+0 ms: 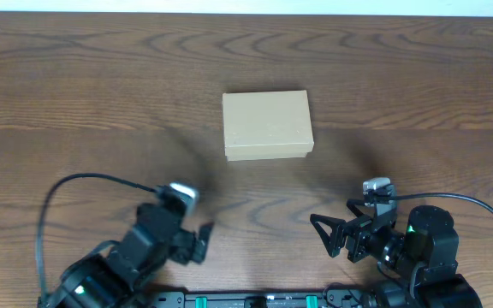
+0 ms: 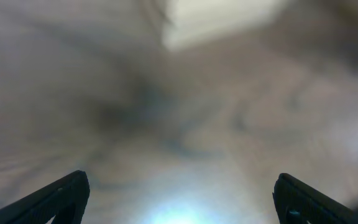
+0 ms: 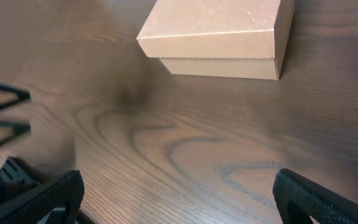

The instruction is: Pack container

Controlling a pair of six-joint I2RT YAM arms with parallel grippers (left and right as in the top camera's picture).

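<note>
Your container [image 1: 268, 126] sits shut, its lid flat, just above the middle of the overhead frame. It rests on the table [image 1: 75, 85], apart from both grippers. In the right wrist view you see it at the top centre, with 1 corner turned toward the camera. In the left wrist view it is only a pale blur at the top edge.

Your left gripper [image 2: 180, 196] has its fingers spread wide at the 2 lower corners of its view. It holds nothing and hangs over the wood. Your right gripper [image 3: 179, 196] is the same, with its fingers wide apart and gripping nothing, well short of the container. In the overhead frame the left arm [image 1: 118, 265] is at the lower left and the right arm [image 1: 418, 257] at the lower right.

The surface is dark brown wood with a strong grain, and a pale strip [image 1: 246, 5] runs along the top edge of the overhead frame. You have 1 container, 2 grippers and 2 black cables [image 1: 58, 192], 1 looping from each arm.
</note>
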